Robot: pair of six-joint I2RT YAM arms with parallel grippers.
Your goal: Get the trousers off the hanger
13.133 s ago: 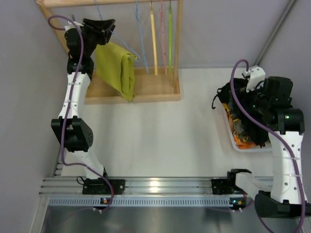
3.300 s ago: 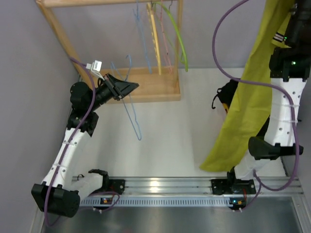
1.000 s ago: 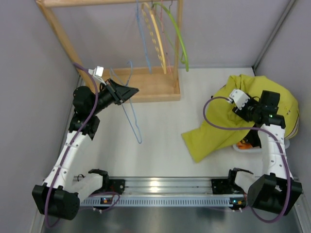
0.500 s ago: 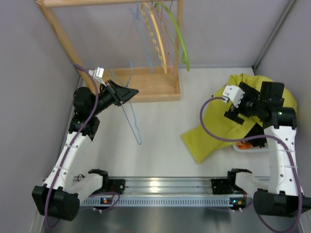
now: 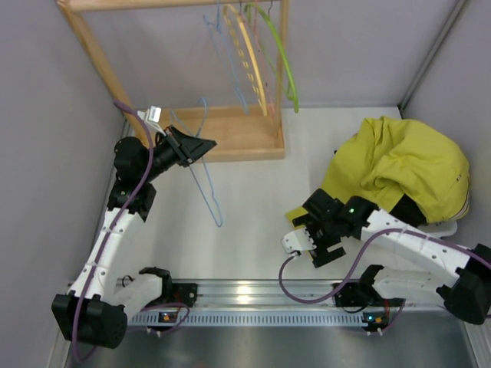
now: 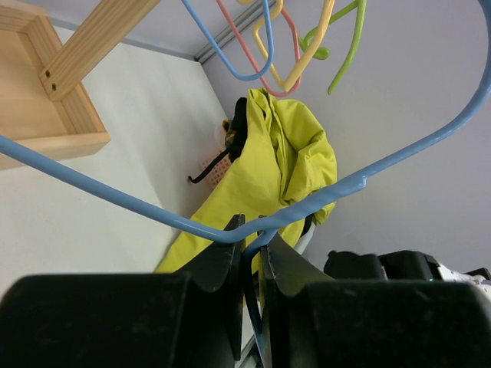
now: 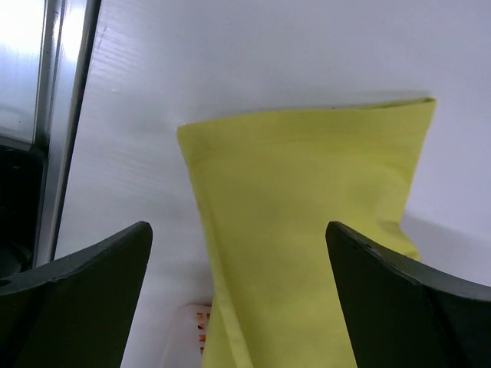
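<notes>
The light-blue wire hanger point(image 5: 207, 186) is bare and hangs from my left gripper point(image 5: 198, 146), above the table in front of the wooden rack. In the left wrist view my left gripper point(image 6: 253, 230) is shut on the hanger point(image 6: 115, 188) at the bend of its wire. The mustard trousers point(image 5: 399, 165) lie in a heap at the right of the table, with one leg end point(image 5: 298, 216) flat on the table. My right gripper point(image 5: 308, 238) is low over that leg end, open and empty. In the right wrist view the trousers point(image 7: 307, 215) lie between my wide-apart fingers point(image 7: 92, 268).
The wooden rack point(image 5: 230, 139) at the back holds a yellow hanger point(image 5: 249, 61), a green hanger point(image 5: 280, 57) and others. A white basket point(image 5: 443, 227) shows under the trouser heap at the right. The metal rail point(image 5: 245, 295) runs along the near edge.
My right arm let go of the trousers on the heap at the right and swung down and left, low over the leg end. My left arm held the hanger still.
</notes>
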